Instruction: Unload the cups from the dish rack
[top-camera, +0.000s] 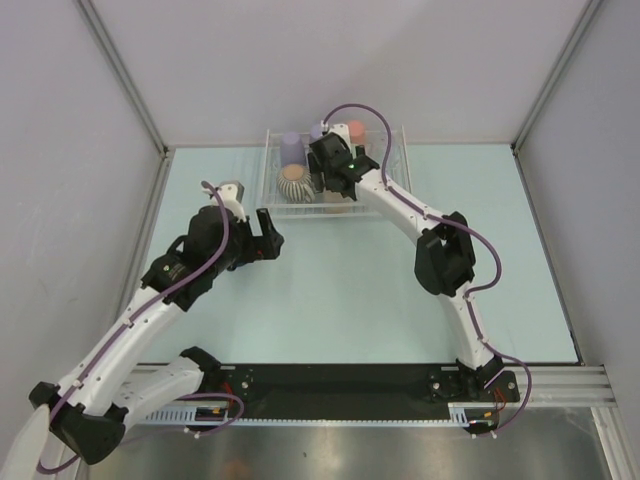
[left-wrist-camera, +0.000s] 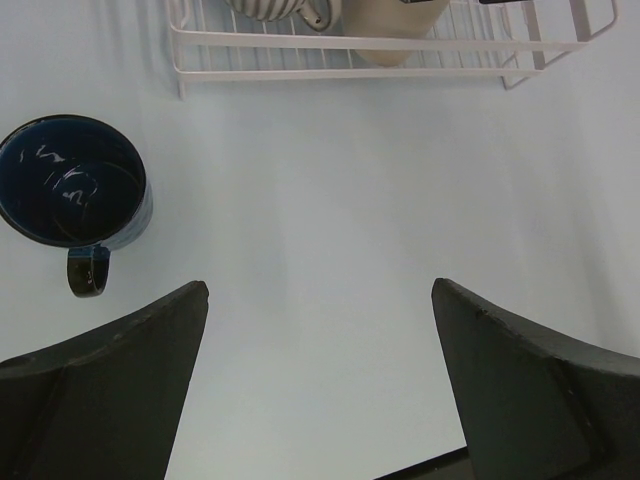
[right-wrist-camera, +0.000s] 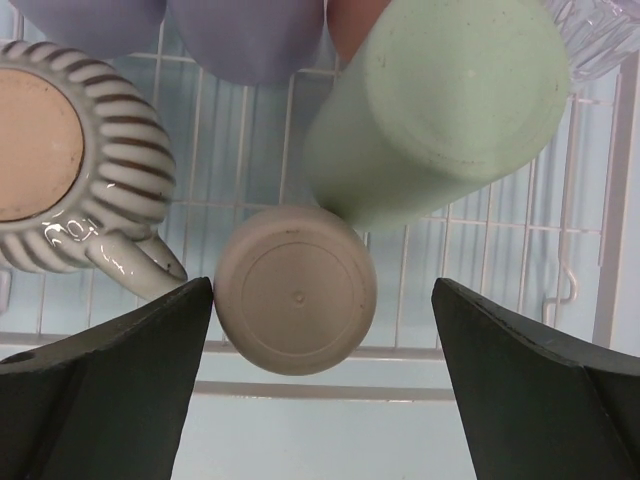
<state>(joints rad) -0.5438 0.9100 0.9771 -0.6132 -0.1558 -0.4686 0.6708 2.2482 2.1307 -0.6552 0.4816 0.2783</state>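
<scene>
- The dish rack (top-camera: 275, 165) stands at the far side of the tabletop (top-camera: 330, 300), about in the middle between left and right.
- The right end effector (right-wrist-camera: 320, 288) hangs above the rack. Its two fingers (right-wrist-camera: 110, 390) are spread wide apart and hold nothing.
- Under it, in the near row of the rack, we see the tan cup (right-wrist-camera: 295, 290) standing upside down, with its round base turned up to the camera.
- Just to the left of the tan cup is the ribbed mug (right-wrist-camera: 70, 150), also upside down, with its handle pointing toward the tan cup.
- The pale green cup (right-wrist-camera: 440, 110) is tilted, with its base up, and leans over the far right side of the tan cup.
- In the far row we see a lavender cup (top-camera: 291, 148), a second lavender cup (top-camera: 316, 130) and the salmon pink cup (top-camera: 356, 130), from left to right.
- The left end effector (left-wrist-camera: 320, 288) hovers over the bare tabletop, on the near side of the rack and left of its middle. Its fingers (left-wrist-camera: 110, 390) are also wide apart, with nothing between them.
- The navy mug (left-wrist-camera: 70, 180) stands upright on the tabletop, outside the rack, near the rack's left corner on its near side. Its handle points to the near side.
- In the top view we cannot find the navy mug; the left arm seems to cover that place.
</scene>
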